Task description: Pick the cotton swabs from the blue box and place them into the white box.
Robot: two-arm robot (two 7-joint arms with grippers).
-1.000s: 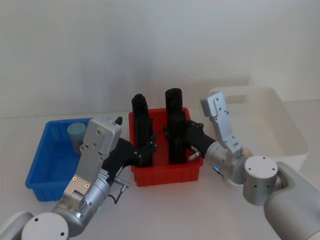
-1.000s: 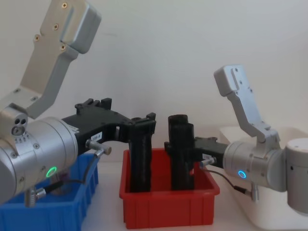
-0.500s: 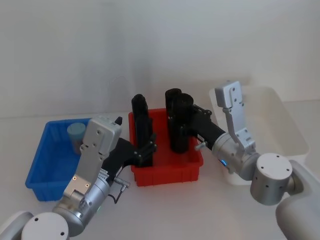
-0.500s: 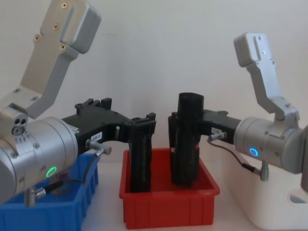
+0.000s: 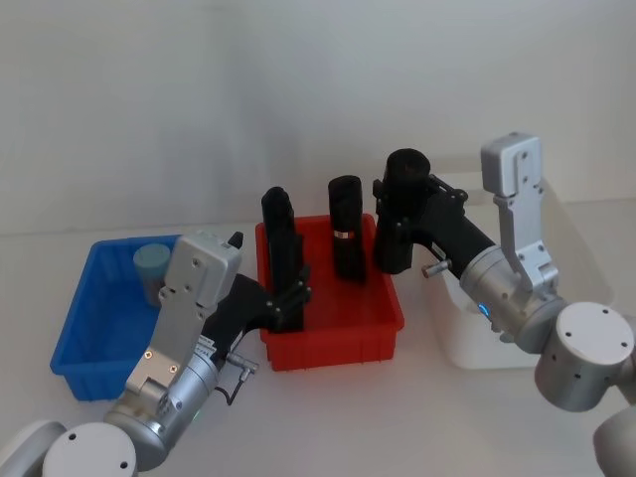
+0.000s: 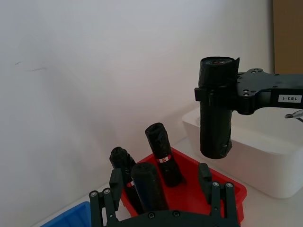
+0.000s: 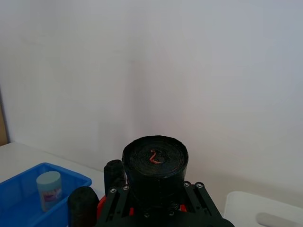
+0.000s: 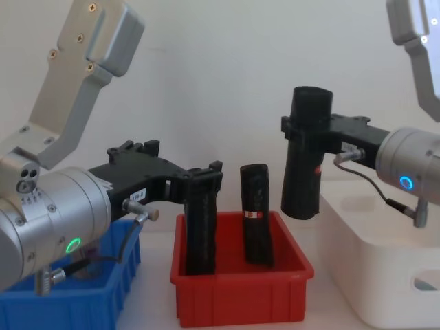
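One tub of cotton swabs (image 5: 151, 266) with a pale blue lid stands in the far corner of the blue box (image 5: 89, 343), also seen as the tub (image 7: 49, 189) in the right wrist view. The white box (image 5: 581, 260) sits at the right. My right gripper (image 5: 405, 214) is shut on a tall black roll (image 8: 304, 161), held in the air between the red bin (image 5: 333, 338) and the white box. My left gripper (image 5: 294, 298) reaches into the red bin, open, its fingers (image 6: 113, 182) either side of another black roll (image 6: 147, 184).
A further black roll (image 5: 346, 234) with a red-and-white band stands upright in the red bin, between the two grippers. The blue box, red bin and white box stand in a row close to a plain wall. Bare tabletop lies in front of the bins.
My right gripper has lifted its black roll out of the red bin and carried it up and to the right, toward the white box. The left arm has not moved.
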